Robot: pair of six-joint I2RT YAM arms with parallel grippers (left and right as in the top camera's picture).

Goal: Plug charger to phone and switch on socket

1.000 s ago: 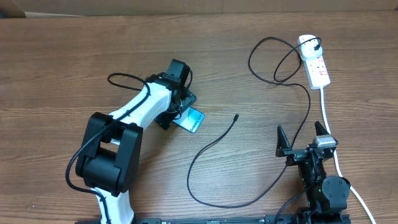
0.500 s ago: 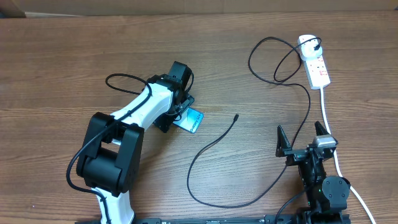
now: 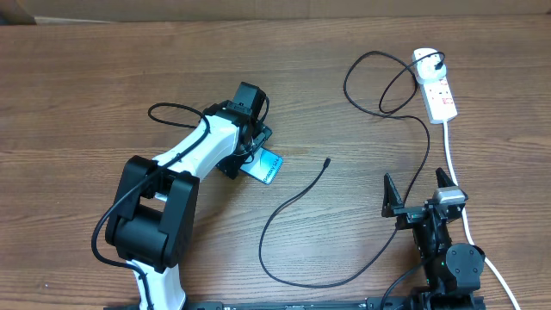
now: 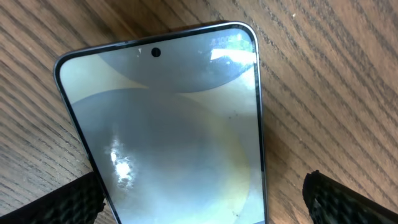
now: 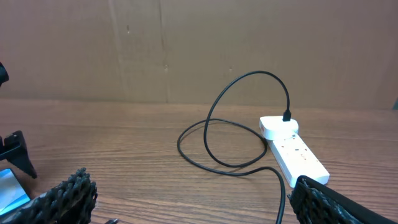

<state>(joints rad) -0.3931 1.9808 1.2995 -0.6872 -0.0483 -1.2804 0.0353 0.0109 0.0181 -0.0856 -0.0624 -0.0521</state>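
Observation:
The phone (image 3: 268, 166) lies flat on the wooden table, its pale blue screen (image 4: 174, 124) filling the left wrist view. My left gripper (image 3: 250, 155) hangs low over it, open, with one finger (image 4: 62, 202) at the phone's left edge and the other finger (image 4: 348, 199) clear of its right edge. The charger cable (image 3: 293, 202) lies loose, its tip (image 3: 328, 160) on the table right of the phone. Its plug (image 3: 440, 62) sits in the white socket (image 3: 437, 89) at the far right. My right gripper (image 3: 420, 191) stands open near the front, holding nothing, facing the socket (image 5: 292, 149).
The socket's thick white lead (image 3: 461, 202) runs down the right side past my right arm. The charger loops in a coil (image 5: 233, 121) beside the socket. A brown cardboard wall (image 5: 199, 50) backs the table.
The left gripper has only shifted very slightly over the phone. Phone, charger, socket and right arm have stayed where they were.

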